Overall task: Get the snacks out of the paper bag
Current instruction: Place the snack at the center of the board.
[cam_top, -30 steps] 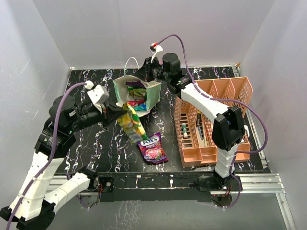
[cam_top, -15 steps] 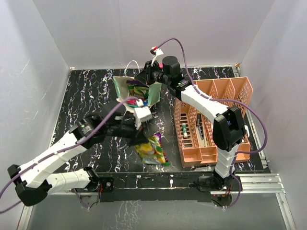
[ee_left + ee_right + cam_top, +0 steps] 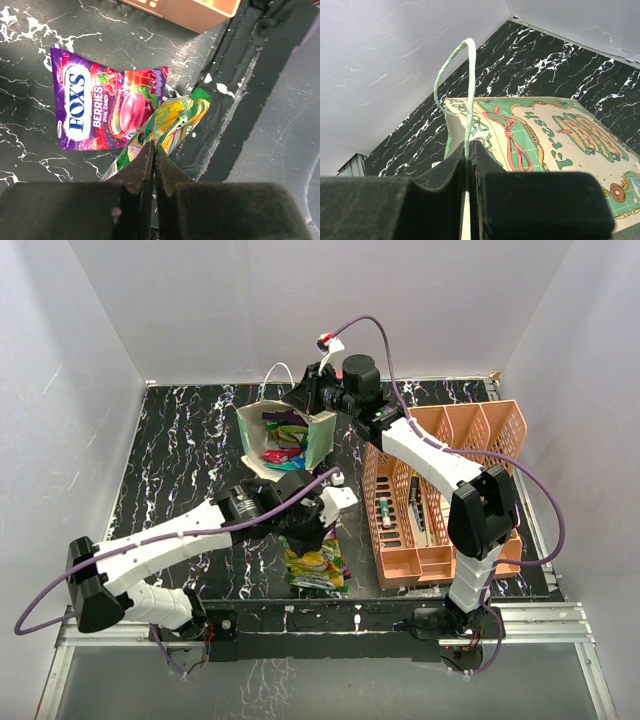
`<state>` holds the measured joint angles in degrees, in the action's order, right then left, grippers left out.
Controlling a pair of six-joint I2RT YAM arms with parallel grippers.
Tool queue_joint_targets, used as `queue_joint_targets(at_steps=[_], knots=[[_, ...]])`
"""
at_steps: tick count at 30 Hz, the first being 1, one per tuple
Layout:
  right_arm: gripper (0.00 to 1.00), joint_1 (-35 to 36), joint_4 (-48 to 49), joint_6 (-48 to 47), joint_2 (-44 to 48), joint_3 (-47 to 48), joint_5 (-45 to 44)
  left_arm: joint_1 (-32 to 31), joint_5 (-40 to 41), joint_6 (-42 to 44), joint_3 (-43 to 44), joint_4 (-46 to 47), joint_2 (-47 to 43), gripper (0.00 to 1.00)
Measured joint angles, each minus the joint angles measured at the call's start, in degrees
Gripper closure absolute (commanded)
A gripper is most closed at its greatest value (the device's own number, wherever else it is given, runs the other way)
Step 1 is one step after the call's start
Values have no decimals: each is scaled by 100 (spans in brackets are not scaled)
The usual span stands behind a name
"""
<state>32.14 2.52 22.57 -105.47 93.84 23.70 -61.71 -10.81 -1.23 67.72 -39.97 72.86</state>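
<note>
The paper bag stands open at the back middle, with several snacks still inside. My right gripper is shut on the bag's thin cord handle, and the bag's printed side lies just below it. My left gripper is shut on the end of a yellow-green packet, which hangs low over the table near the front edge. A purple Fox's Berries packet lies flat on the table, partly under the yellow-green one.
A peach slotted organiser with small items stands on the right, close to the packets; its corner shows in the left wrist view. The table's front edge and metal rail run just beyond the packets. White walls enclose the table.
My left arm has swung from beside the bag toward the front middle, carrying the yellow-green packet over the purple one. My right gripper has kept hold of the bag's handle.
</note>
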Motion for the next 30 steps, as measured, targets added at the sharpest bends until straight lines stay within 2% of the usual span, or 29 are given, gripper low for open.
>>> queue_joint_targets(at_steps=[7, 23, 30], knots=[[93, 0, -11, -7, 4, 0, -22, 4, 444, 245, 20, 90, 675, 100], [93, 0, -63, -24, 74, -107, -70, 181, 1515, 422, 7, 739, 1530, 100], [93, 0, -63, -61, 74, -107, -107, 400, 1770, 470, -219, 1217, 1609, 100]])
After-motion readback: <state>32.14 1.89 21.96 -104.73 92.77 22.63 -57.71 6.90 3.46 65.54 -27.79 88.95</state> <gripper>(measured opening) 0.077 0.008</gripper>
